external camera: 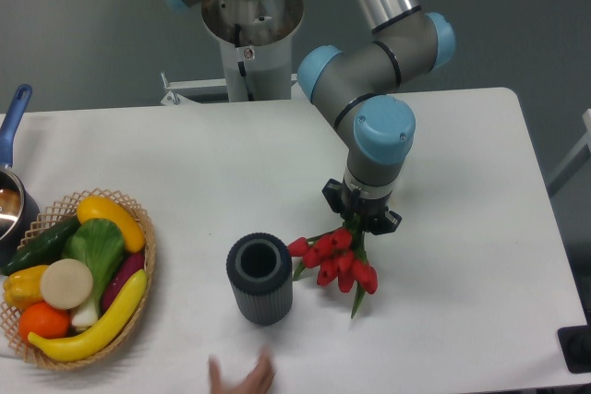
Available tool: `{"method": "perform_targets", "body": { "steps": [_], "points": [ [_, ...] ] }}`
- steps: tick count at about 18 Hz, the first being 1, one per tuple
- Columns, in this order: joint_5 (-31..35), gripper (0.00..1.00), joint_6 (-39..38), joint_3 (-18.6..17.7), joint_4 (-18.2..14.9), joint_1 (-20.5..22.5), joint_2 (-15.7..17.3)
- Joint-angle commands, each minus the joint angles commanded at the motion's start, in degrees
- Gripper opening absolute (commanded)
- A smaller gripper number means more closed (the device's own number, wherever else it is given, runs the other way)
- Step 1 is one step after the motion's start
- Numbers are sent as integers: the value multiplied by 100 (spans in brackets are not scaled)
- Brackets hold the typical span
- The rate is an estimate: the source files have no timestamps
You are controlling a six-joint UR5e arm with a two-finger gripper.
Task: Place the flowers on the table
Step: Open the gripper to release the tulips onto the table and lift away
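Camera view, gripper (360, 228) fingers hidden above flowers (336, 258), grasp unclear

Arm: UR5e, grey links with blue joint caps, reaching from its base at the table's far edge out over the tabletop.
Wrist: turned straight down, seen from above.
Gripper (360, 225): black, pointing down at the table; fingers largely hidden beneath the wrist.
Grip: closed around the flowers (337, 260) at the stems.
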Motion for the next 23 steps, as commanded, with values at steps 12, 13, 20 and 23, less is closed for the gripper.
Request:
{"method": "perform_targets", "body": {
  "steps": [12, 13, 20, 23],
  "points": [
    [-17, 100, 79, 17, 106, 307, 351],
    [-17, 100, 140, 17, 115, 342, 360],
    [9, 100, 359, 53, 449, 518, 369],
    [18, 100, 518, 70, 441, 536, 378]
  ]
}}
